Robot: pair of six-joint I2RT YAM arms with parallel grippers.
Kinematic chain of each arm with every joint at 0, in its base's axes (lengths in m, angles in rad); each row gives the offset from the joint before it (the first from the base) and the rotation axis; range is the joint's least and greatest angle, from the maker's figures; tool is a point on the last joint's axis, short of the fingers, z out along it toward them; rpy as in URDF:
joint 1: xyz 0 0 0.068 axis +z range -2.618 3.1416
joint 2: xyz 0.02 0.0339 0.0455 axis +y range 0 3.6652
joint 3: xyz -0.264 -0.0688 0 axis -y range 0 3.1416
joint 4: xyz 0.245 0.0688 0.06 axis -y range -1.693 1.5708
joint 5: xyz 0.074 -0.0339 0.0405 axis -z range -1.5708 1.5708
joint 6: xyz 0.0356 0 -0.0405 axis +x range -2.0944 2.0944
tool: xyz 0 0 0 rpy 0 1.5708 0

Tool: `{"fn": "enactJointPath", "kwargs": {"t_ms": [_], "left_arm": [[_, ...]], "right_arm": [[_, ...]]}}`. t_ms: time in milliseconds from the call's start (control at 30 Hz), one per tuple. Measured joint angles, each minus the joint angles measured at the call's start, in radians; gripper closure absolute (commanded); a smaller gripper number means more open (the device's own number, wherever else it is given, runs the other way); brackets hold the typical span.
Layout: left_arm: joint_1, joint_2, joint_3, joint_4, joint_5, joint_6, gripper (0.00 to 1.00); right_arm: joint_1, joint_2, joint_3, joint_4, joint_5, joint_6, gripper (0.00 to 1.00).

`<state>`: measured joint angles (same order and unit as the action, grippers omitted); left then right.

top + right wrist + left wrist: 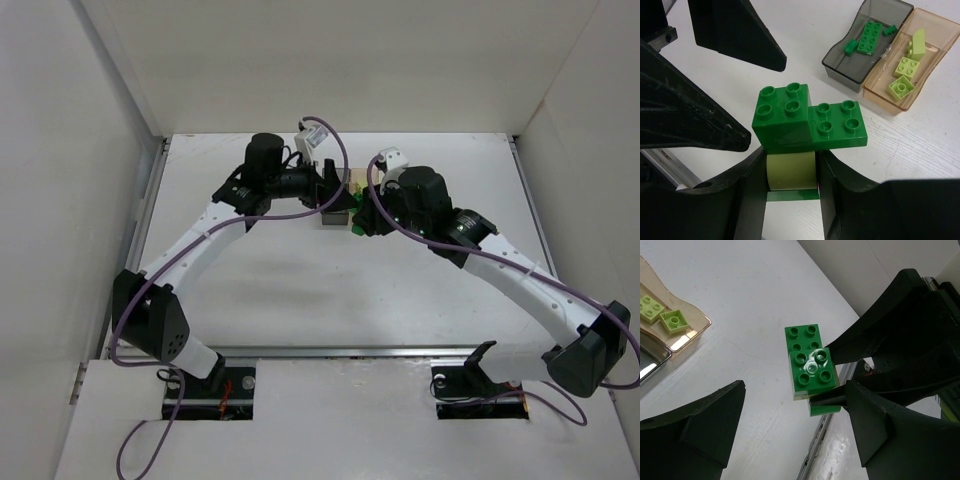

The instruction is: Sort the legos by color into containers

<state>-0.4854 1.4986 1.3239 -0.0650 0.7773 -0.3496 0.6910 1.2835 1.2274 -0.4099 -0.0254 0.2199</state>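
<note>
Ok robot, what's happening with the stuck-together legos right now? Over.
Right pincer shut on lego stack. Left pincer open, close beside stack, not gripping. Nothing between stack and containers.

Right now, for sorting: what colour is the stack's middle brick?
Middle brick: pale yellow-green; right wrist view.

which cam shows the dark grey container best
Right wrist: nearly the whole dark grey container shows, dark green legos inside. Left wrist catches only its corner; the top view has it mostly hidden by the arms.
</note>
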Motion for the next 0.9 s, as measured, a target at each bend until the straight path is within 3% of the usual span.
{"fn": "enactJointPath", "kwargs": {"t_ms": [167, 233, 367, 467, 567, 667, 767, 900], "left_arm": [[-0.010, 0.009, 0.018, 0.001, -0.005, -0.001, 0.33], [-0.012, 0.009, 0.023, 0.000, -0.004, 0.001, 0.46], [-0.019, 0.013, 0.038, -0.007, -0.005, 0.010, 0.61], [-0.024, 0.014, 0.045, -0.013, -0.002, 0.019, 0.57], [-0.024, 0.019, 0.048, -0.020, 0.005, 0.034, 0.32], [-0.024, 0.032, 0.059, -0.050, 0.006, 0.044, 0.22], [-0.022, 0.046, 0.072, -0.082, 0.002, 0.058, 0.23], [-0.026, 0.067, 0.084, -0.114, -0.001, 0.072, 0.34]], "right_arm": [[0.000, 0.000, 0.000, 0.000, 0.001, 0.000, 1.00], [0.000, 0.004, 0.000, 0.001, 0.000, 0.000, 1.00], [0.000, 0.020, 0.002, 0.002, 0.000, 0.000, 1.00], [0.000, 0.029, 0.002, 0.002, 0.000, 0.000, 1.00], [0.000, 0.031, 0.004, 0.001, 0.001, -0.006, 1.00], [0.000, 0.031, 0.008, -0.004, 0.002, -0.009, 1.00], [0.001, 0.032, 0.008, -0.004, 0.003, -0.011, 1.00], [0.003, 0.032, 0.008, -0.004, 0.002, -0.011, 1.00]]}}
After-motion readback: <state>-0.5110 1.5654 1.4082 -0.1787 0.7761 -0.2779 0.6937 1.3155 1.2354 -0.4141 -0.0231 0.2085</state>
